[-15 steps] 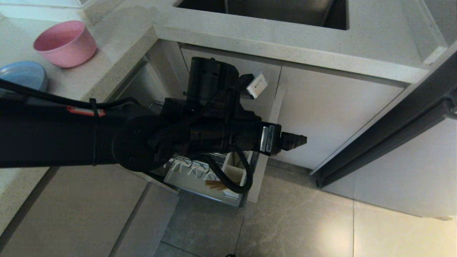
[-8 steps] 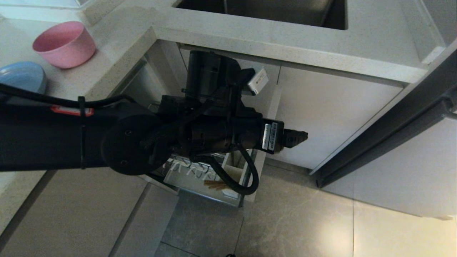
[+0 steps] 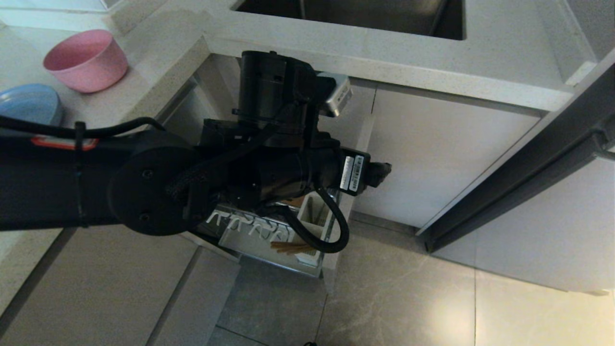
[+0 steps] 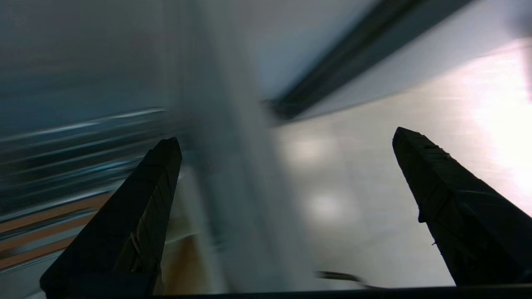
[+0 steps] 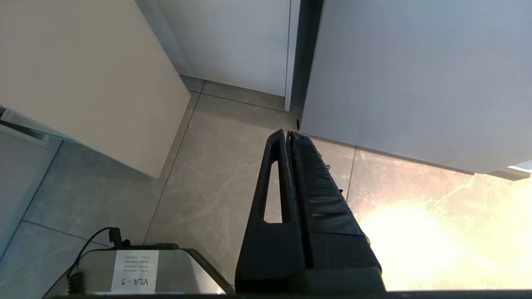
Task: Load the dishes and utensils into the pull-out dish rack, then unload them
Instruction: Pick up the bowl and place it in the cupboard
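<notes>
Chopsticks (image 3: 292,248) lie in the pulled-out rack (image 3: 269,240) below the counter (image 3: 158,86), their brown ends showing beside the white caddy (image 3: 314,218) and just past the row of white pegs (image 3: 250,228). The rack's front panel (image 3: 353,202) stands edge-on beside the caddy. The pink bowl (image 3: 85,60) sits upright on the counter, and the blue plate (image 3: 30,103) lies just beside it, partly cut off by the black arm. Neither dish is in the rack.

The left gripper (image 4: 286,137) hangs over the rack, its fingertips showing in the head view past the arm's own wrist. In the wrist view its fingers (image 4: 141,216) are spread wide, with nothing between them and nothing touching them. One finger lies over the rack side, the other over the floor (image 3: 432,298). That picture is smeared, so the orange streaks next to the finger are probably the rack's wooden strip or the chopsticks; I cannot tell which.

The right gripper (image 5: 289,135) is parked low, pointing at the floor tiles near a cabinet door (image 5: 415,74), its fingers pressed together and holding nothing.
</notes>
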You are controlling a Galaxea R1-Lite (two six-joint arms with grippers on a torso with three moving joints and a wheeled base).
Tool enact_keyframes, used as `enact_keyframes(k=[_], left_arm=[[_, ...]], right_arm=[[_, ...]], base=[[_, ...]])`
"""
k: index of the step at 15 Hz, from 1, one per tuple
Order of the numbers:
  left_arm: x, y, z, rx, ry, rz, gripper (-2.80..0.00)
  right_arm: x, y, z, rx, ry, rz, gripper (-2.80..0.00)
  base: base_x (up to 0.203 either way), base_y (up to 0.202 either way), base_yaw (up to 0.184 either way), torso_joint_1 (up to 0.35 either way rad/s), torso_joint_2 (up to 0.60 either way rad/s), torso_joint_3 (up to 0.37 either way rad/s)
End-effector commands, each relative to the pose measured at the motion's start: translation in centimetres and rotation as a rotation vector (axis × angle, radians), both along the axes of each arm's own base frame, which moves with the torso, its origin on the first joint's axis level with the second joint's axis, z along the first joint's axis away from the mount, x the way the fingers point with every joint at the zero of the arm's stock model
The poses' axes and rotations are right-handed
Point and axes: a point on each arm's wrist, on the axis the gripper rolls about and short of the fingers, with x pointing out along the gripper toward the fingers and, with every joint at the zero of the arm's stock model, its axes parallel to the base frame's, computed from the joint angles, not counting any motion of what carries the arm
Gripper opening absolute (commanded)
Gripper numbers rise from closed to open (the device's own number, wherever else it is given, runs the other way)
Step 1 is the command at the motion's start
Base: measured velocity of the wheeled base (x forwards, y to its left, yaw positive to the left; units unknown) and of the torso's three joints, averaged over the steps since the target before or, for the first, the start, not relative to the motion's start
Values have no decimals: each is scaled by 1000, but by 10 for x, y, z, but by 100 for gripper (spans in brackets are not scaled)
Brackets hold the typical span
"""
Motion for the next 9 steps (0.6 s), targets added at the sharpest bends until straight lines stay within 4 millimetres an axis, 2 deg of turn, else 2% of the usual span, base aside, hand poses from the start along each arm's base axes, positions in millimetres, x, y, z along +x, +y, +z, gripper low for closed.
enact_keyframes(k=[1, 5, 7, 9], left_arm=[[0, 3, 2, 50, -49, 80, 0], [-6, 8, 11, 70, -95, 138, 0], [-18, 16, 27, 32, -121, 129, 0], [-39, 29, 50, -27, -162, 106, 0]], right_arm=[[0, 0, 0, 1, -1, 0, -280], [0, 0, 0, 1, -1, 0, -280], [0, 0, 0, 1, -1, 0, -280], [0, 0, 0, 1, -1, 0, -280]], base=[[0, 0, 0, 0, 0, 0], [0, 0, 0, 0, 0, 0], [0, 0, 0, 0, 0, 0], [0, 0, 0, 0, 0, 0]])
